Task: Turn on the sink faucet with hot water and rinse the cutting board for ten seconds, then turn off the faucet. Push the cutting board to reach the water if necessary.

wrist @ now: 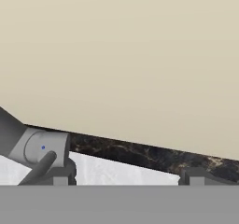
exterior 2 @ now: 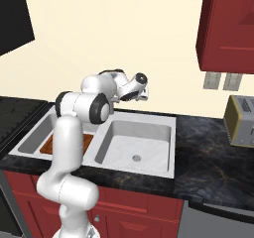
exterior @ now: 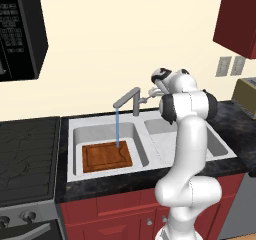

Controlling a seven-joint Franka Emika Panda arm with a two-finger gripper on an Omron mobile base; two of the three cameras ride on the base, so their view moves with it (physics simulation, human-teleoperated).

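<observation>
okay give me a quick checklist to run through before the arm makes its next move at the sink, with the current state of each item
1. Water running: ok. The water falls as a thin stream from the sink faucet.
2. Stream hits the cutting board: ok. It lands near the board's back edge.
3. Board lies flat in the left basin of the sink: ok.
4. End effector near the faucet's lever handle: ok. The lever sits by one of the fingertips in the hand view.
5. End effector open or shut: open, tips wide apart, nothing between them.
6. Hot side selected: cannot tell from the lever's position.
</observation>
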